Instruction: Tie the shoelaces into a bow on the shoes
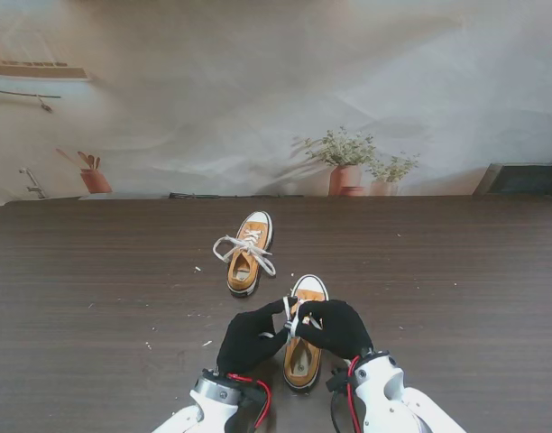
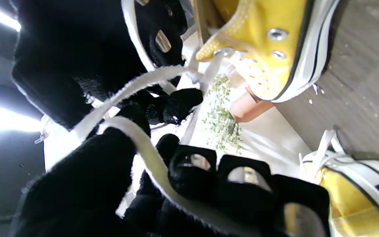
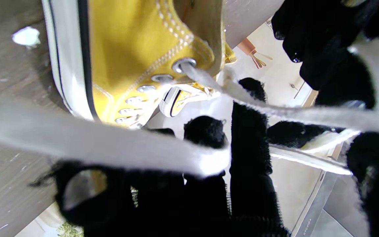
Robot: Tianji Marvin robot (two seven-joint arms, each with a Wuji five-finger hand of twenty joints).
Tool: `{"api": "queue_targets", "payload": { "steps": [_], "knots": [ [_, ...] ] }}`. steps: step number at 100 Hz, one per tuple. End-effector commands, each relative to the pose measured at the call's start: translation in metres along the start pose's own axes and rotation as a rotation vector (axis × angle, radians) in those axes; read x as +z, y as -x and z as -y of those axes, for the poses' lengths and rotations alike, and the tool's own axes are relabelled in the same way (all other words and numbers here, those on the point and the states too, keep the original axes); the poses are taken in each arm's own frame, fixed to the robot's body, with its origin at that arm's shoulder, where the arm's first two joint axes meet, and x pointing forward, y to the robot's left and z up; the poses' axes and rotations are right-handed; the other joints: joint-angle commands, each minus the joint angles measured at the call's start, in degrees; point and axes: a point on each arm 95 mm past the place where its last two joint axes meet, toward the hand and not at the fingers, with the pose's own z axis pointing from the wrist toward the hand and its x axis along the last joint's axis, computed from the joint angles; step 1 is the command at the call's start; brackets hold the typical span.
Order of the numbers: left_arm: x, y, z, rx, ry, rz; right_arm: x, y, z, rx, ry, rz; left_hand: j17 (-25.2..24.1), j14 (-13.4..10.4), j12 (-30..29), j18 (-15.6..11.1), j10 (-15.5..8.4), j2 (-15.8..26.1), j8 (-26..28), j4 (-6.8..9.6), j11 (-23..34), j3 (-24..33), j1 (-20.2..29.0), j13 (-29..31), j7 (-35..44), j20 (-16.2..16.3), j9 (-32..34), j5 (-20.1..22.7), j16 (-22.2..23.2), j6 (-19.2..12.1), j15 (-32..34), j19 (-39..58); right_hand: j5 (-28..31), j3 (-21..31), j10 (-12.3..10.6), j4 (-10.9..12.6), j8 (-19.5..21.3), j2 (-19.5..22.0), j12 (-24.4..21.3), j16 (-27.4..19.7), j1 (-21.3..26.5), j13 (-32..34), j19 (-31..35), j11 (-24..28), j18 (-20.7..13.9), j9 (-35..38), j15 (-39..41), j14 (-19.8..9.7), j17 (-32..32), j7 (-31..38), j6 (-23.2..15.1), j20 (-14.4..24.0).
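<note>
Two yellow canvas sneakers with white rubber soles are sitting on the dark wood-grain table [image 1: 96, 289]: the near shoe [image 1: 303, 356] just before me, the far shoe [image 1: 247, 255] beyond it with laces tied in a bow. I am seeing my black-gloved left hand [image 1: 251, 338] and right hand [image 1: 335, 327] meeting over the near shoe, fingers of both pinching its flat white shoelace [image 1: 291, 317].

My black knitted-glove left hand [image 1: 252, 338] and matching black right hand [image 1: 337, 327] show red wiring at white wrists. The mustard-yellow canvas sneakers [image 1: 304, 347] have white rubber toes, black-striped soles, white flat laces [image 2: 137, 84]. The dark brown wood-grain table [image 1: 96, 289] is flecked white.
</note>
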Motion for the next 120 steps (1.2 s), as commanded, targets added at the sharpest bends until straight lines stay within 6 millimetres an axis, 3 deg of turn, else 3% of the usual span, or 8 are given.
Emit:
{"api": "queue_targets", "payload": {
  "steps": [1,17,22,40,70,96,109,120],
  "knots": [
    [0.002,0.001,0.000,0.025,0.006,-0.002,-0.001,-0.001,-0.001,-0.010,-0.019,-0.001,1.08,1.11,0.18,-7.25,2.34,-2.44,-1.34,-1.43,0.29,1.31,-2.51,0.89,-1.66,-0.51,1.34,-1.57,-0.38,-6.82,-0.90,11.65,1.60,-1.93,0.88,-1.89,1.50,0.59,-1.56,-1.97,1.57,1.16,-0.36,-2.14,0.98,-3.44,-2.03,1.55,-2.03,-0.61,-2.00,0.29],
    [0.002,0.001,-0.001,0.067,0.018,-0.010,-0.001,-0.001,-0.001,-0.024,-0.022,-0.002,1.13,0.64,0.12,-7.87,2.02,-2.59,-1.31,-1.48,0.35,1.24,-2.56,0.91,-1.58,-0.63,1.41,-1.35,-0.41,-6.72,-0.81,11.72,1.18,0.05,1.66,-1.65,2.49,-1.83,-6.87,-8.76,2.47,1.08,-2.24,-7.38,-2.03,-12.25,-9.19,1.25,-8.05,-0.35,-2.01,1.29],
    [0.002,0.002,-0.001,0.076,0.025,-0.017,-0.001,-0.002,-0.001,-0.017,-0.025,0.003,1.13,0.54,0.09,-8.01,1.97,-2.55,-1.31,-1.48,0.34,1.21,-2.66,0.92,-1.58,-0.64,1.40,-1.34,-0.41,-6.75,-0.77,11.76,0.73,1.57,1.93,-1.63,2.75,-3.41,-8.11,-9.63,3.12,-1.63,-2.94,-8.59,-3.19,-15.56,-10.76,0.88,-10.64,-0.29,-2.02,1.42],
    [0.001,0.002,-0.003,0.087,0.042,-0.025,-0.001,-0.004,0.001,0.053,-0.038,0.039,1.18,0.19,0.06,-8.69,1.67,-2.57,-1.31,-1.42,0.39,1.15,-2.72,0.92,-1.57,-0.68,1.43,-1.32,-0.40,-6.99,-0.59,11.98,-3.02,6.93,1.76,-1.94,4.84,-8.42,-11.55,-6.82,5.65,-11.46,-6.06,-9.25,-6.63,-24.24,-13.80,-1.29,-19.84,1.11,-0.98,2.18],
    [0.001,0.003,-0.003,0.126,0.032,-0.049,-0.001,-0.009,0.003,0.146,-0.063,0.085,1.17,0.17,0.03,-8.94,1.60,-2.44,-1.35,-1.40,0.40,1.05,-2.94,0.92,-1.71,-0.82,1.41,-1.67,-0.44,-6.92,-0.54,12.09,-3.85,12.19,1.57,-1.85,8.31,-14.03,-13.40,-5.06,9.70,-14.73,-8.20,-9.04,-8.05,-26.40,-15.35,-2.45,-23.74,6.67,0.22,2.30],
    [0.001,0.005,-0.004,0.174,0.045,-0.069,-0.002,-0.013,0.003,0.194,-0.082,0.115,1.19,0.03,0.00,-9.18,1.31,-2.53,-1.34,-1.30,0.36,1.04,-2.96,0.91,-1.67,-0.93,1.33,-1.57,-0.50,-6.92,-0.58,12.09,-6.64,13.52,1.45,-9.67,4.04,-18.07,-14.18,-4.00,16.12,-16.45,-9.13,-8.34,-9.46,-28.25,-15.82,-3.22,-26.05,15.73,1.41,2.22],
    [0.001,0.006,-0.005,0.190,0.051,-0.077,-0.002,-0.015,0.003,0.222,-0.085,0.133,1.19,-0.19,0.00,-9.28,1.17,-2.41,-1.34,-1.26,0.37,1.05,-3.08,0.93,-1.66,-0.98,1.34,-1.56,-0.54,-6.97,-0.61,12.12,-7.90,14.39,1.54,-10.65,1.88,-19.25,-14.77,-3.72,19.94,-17.32,-9.60,-8.48,-9.85,-28.99,-16.11,-3.52,-27.20,20.54,1.90,2.29],
    [0.001,0.007,-0.005,0.191,0.053,-0.082,-0.001,-0.017,0.003,0.249,-0.088,0.148,1.18,-0.22,-0.01,-9.31,1.10,-2.30,-1.32,-1.25,0.34,1.02,-3.21,0.93,-1.63,-1.01,1.26,-1.47,-0.56,-7.13,-0.60,12.14,-8.15,15.78,1.66,-9.94,0.66,-19.02,-15.15,-3.53,23.81,-18.01,-9.90,-8.54,-10.29,-29.30,-16.22,-3.73,-28.12,23.29,3.23,2.34]
  ]
}}
